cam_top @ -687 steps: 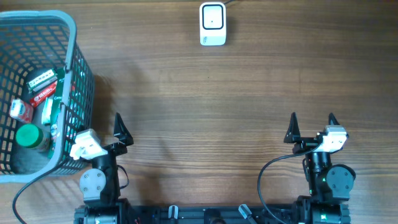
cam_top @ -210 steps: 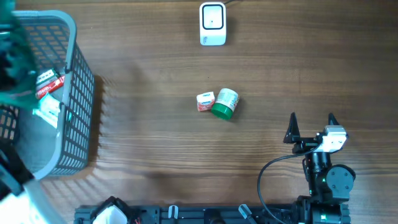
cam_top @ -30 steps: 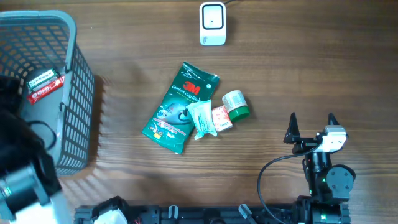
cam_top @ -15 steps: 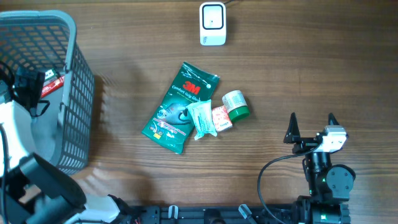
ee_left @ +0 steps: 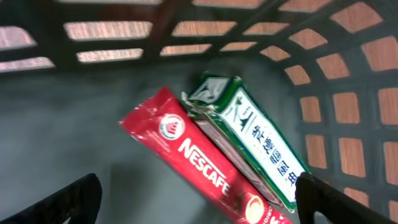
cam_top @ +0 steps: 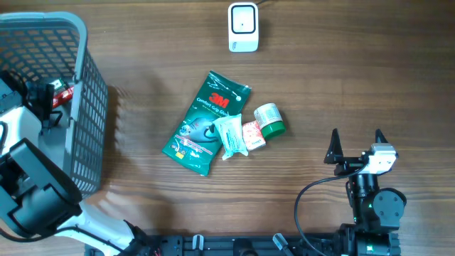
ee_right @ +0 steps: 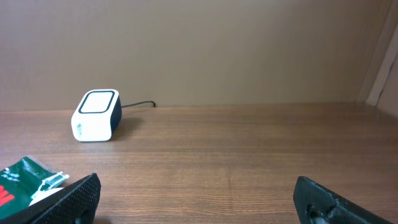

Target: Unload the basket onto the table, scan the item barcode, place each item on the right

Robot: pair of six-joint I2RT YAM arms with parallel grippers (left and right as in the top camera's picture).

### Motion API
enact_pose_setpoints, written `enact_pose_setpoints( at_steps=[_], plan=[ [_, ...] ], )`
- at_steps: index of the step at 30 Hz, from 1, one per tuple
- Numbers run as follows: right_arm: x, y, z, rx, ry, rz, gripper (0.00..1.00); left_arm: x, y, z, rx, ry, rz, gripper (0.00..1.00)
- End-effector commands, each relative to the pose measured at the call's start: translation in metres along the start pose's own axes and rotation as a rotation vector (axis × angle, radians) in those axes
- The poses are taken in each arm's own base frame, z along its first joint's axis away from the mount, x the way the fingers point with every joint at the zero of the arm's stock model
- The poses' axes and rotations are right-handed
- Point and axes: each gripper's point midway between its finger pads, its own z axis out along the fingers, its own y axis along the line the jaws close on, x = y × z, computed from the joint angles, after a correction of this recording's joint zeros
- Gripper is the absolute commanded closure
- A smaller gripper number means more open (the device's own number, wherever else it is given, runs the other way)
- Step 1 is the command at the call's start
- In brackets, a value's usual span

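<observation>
Red Nescafe sachet touching green box, between spread left gripper fingers.

A white scanner stood at top centre, while a green 3M pouch, pale packet, red-white box and green-capped jar lay touching mid-frame.

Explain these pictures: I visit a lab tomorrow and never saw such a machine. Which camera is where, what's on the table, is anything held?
Two robot arms sit at a table. One camera looks down from above; one rides on each wrist. The left arm reaches into a grey basket holding a red coffee stick and a green carton. The right arm rests, facing the scanner. Mid-table lie a green packet, a sachet, a small box and a jar. Both jaws are open, holding nothing.
</observation>
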Motion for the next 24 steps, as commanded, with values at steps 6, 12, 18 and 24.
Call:
enact_pose_setpoints(
  at_steps=[6,12,18,24],
  plan=[
    [-0.002,-0.001,0.0,0.008,-0.01,-0.018,0.0,0.01,-0.036,0.007,0.084,-0.039,0.041,0.0],
    [-0.002,-0.001,0.0,0.008,-0.01,-0.018,0.0,0.002,-0.045,0.006,0.114,-0.079,0.042,0.54],
    [-0.002,-0.001,0.0,0.008,-0.01,-0.018,0.0,0.02,-0.045,0.006,0.091,-0.036,0.064,0.96],
    [-0.002,-0.001,0.0,0.008,-0.01,-0.018,0.0,0.036,-0.049,0.013,0.089,-0.011,0.09,0.96]
  ],
)
